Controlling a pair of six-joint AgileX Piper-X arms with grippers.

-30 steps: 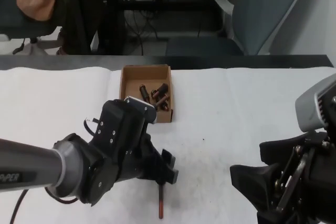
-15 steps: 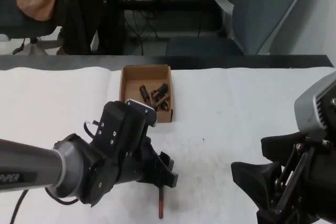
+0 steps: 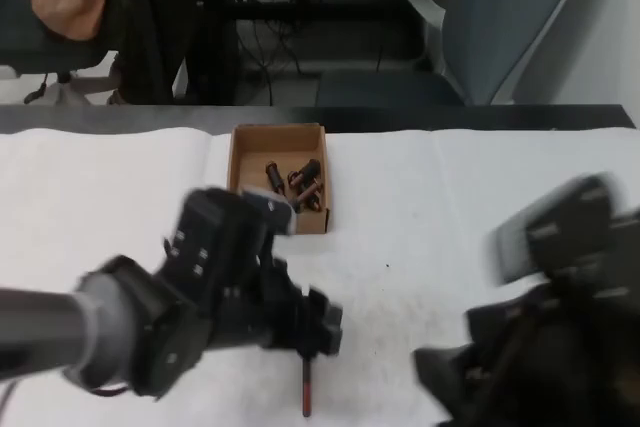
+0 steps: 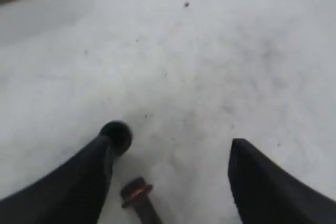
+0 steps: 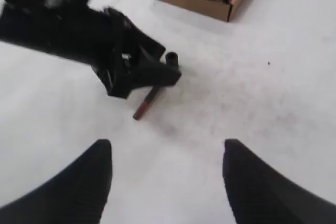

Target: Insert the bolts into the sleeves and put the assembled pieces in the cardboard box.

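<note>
A reddish-brown bolt (image 3: 307,387) lies on the white bench near its front edge, with its head (image 4: 137,192) towards the box. My left gripper (image 3: 322,325) hangs open just over the bolt's head end (image 5: 146,103), and its fingers (image 4: 262,182) hold nothing. A small dark sleeve (image 5: 171,57) stands upright beside one left fingertip. The cardboard box (image 3: 278,135) at the back middle holds several dark assembled pieces (image 3: 296,182). My right gripper (image 5: 165,148) is open and empty, off to the right of the bolt, where its arm (image 3: 545,347) shows blurred.
White cloth (image 3: 450,197) covers the bench, with open surface right of the box (image 5: 184,1) and between the arms. Office chairs (image 3: 500,17) and dark stands sit beyond the bench's far edge.
The right arm has shifted left and shows blurred from motion. The left arm has drifted slightly left over the bolt. The bolt and the box have stayed in place.
</note>
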